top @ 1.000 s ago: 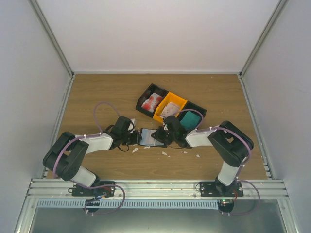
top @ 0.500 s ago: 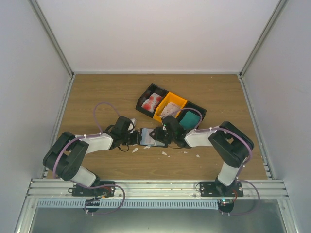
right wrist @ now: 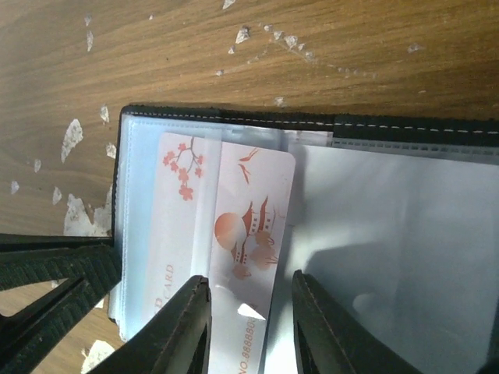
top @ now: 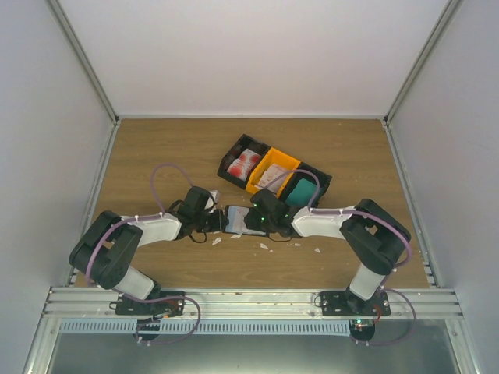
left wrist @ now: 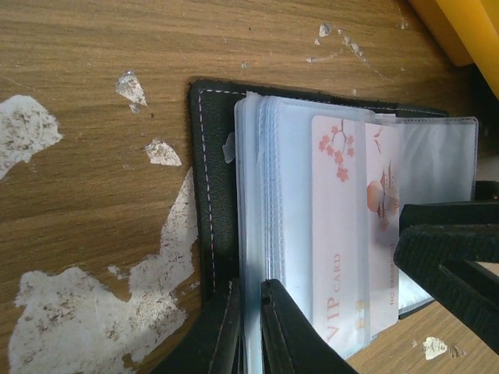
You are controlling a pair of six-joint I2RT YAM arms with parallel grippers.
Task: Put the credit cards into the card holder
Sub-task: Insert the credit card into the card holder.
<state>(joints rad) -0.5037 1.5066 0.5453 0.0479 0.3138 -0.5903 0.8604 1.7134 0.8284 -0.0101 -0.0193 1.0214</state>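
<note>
1. Wood tabletop [top: 156, 148]: carries everything, boxed in by white walls.
2. L arm [top: 148, 228] and R arm [top: 335, 222]: both reach inward and meet at mid-tabletop.
3. Row of three bins, set diagonally behind the arms. The black bin [top: 234, 149] holds red-and-white cards [top: 245, 163]. The orange bin [top: 290, 160] holds pale cards [top: 270, 176]. The end bin [top: 323, 179] holds teal cards [top: 304, 192].
4. Left tool [left wrist: 251, 290]: clenched on the card holder's near edge, pinching a stack of sleeves.
5. Right tool [right wrist: 249, 284]: released, fingers standing apart over the card's end. There is a gap btwn the card's edge and one finger.
6. Card holder [left wrist: 207, 195]: black, lies open flat on the tabletop btwn the two tools, just in front of the bins. Its clear sleeves [left wrist: 288, 179] are fanned out.
7. Pink-white card [right wrist: 245, 234]: blossom, pagoda and "VIP CARD" print, lies on the open holder partly under a sleeve. Could be one card or two overlapped; can't tell.
8. White scraps [top: 263, 245]: scattered on the wood near the holder.
</note>
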